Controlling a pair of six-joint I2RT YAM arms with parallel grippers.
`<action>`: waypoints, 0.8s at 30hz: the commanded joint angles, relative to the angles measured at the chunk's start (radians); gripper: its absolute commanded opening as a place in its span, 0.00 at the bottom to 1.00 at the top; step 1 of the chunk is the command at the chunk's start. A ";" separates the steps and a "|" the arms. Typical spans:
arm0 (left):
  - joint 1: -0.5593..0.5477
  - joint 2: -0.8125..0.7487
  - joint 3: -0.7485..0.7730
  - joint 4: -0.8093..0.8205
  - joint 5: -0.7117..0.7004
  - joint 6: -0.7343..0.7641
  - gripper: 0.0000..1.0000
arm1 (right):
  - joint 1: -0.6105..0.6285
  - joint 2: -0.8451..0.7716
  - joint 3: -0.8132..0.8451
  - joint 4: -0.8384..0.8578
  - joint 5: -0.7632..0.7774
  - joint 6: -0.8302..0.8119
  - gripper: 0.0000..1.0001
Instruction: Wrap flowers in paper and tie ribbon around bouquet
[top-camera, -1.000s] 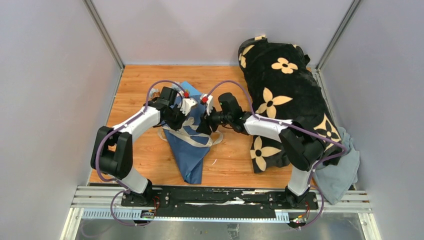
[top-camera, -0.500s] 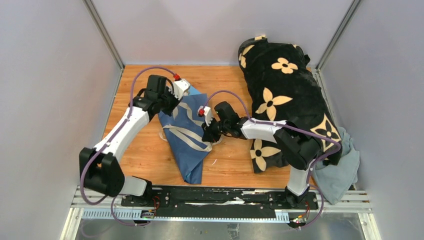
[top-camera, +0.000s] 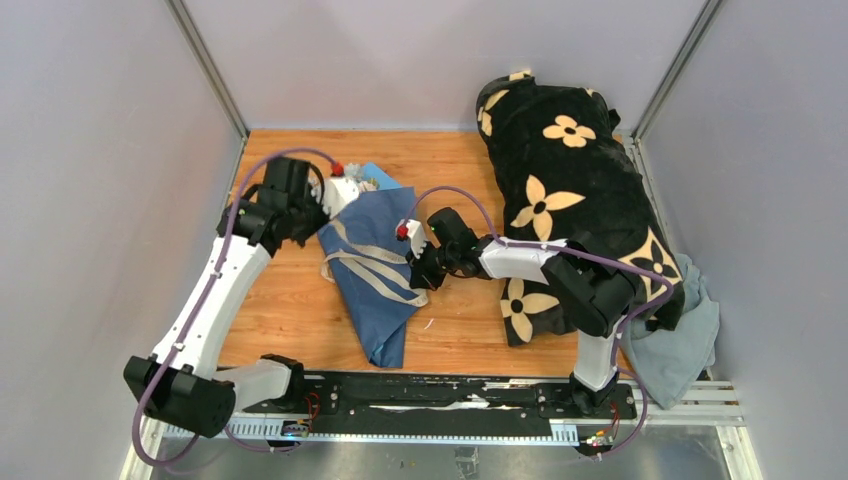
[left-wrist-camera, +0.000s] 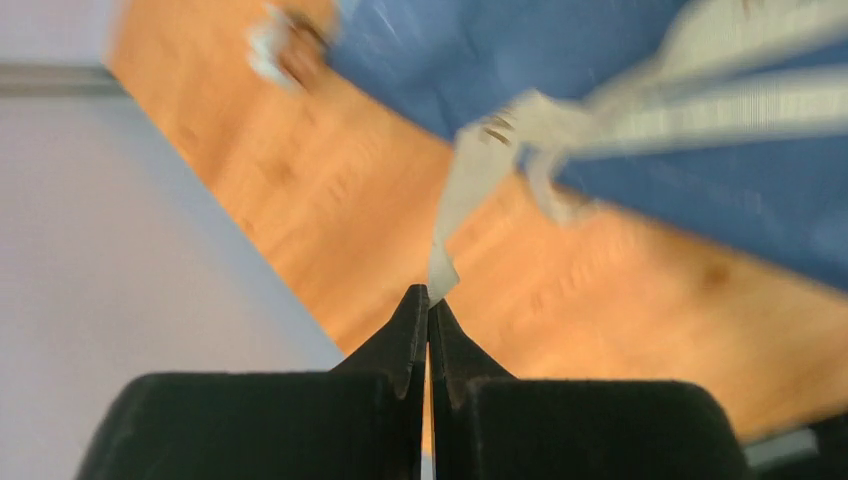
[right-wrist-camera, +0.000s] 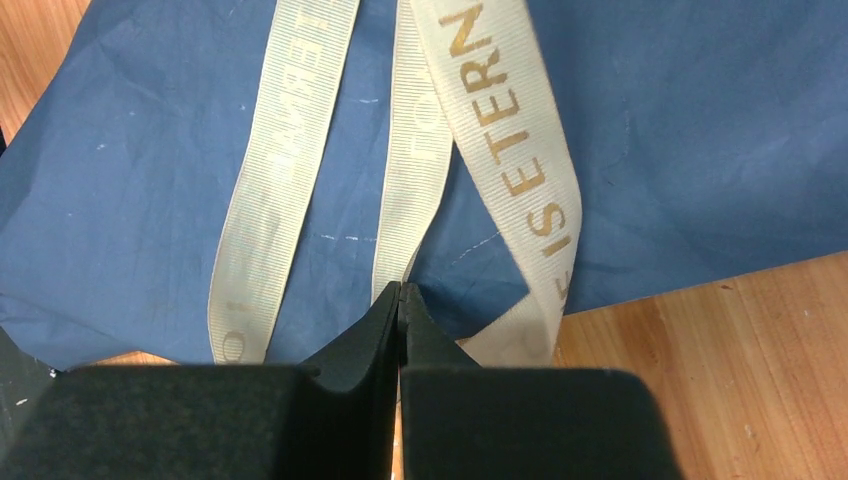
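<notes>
The left gripper (left-wrist-camera: 428, 296) has its two fingers pressed together, and a cut end of the ribbon (right-wrist-camera: 510, 150) is pinched between their tips; that wrist view is smeared, so how deep the end sits I cannot tell. From there the cream band rises over bare wood to the bundle. The right gripper (right-wrist-camera: 400, 292) is likewise closed tip to tip. The middle of three ribbon stretches in its wrist view narrows straight into the pinch. The stretch to its right carries gold capital letters; the one to its left is pale and faintly printed.

There is one ribbon, and all three stretches lie across the navy side of the paper (right-wrist-camera: 680, 130). There is one bouquet (top-camera: 385, 300), a cone lying flat on the table (top-camera: 290, 300) between the two arms. Its narrow tip points toward the arm bases and its wide end toward the back wall. A sliver of light blue shows at that wide end. A pale, brownish blur past the wide end in the left wrist view may be the flowers (left-wrist-camera: 285, 42).

Behind and beneath the right arm lies one black blanket (top-camera: 570, 190) printed with cream flower shapes. One grey-blue cloth (top-camera: 685, 350) lies at its near right corner, touching it.
</notes>
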 joint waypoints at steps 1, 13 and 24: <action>0.010 -0.011 -0.212 -0.217 -0.121 0.160 0.00 | 0.011 -0.003 0.028 -0.026 -0.027 -0.027 0.00; -0.006 0.111 -0.126 -0.201 0.184 0.207 0.64 | 0.009 -0.083 0.057 -0.086 -0.076 -0.137 0.33; -0.199 0.232 -0.312 0.359 0.328 0.269 0.72 | -0.047 -0.208 -0.087 0.099 -0.417 -0.194 0.42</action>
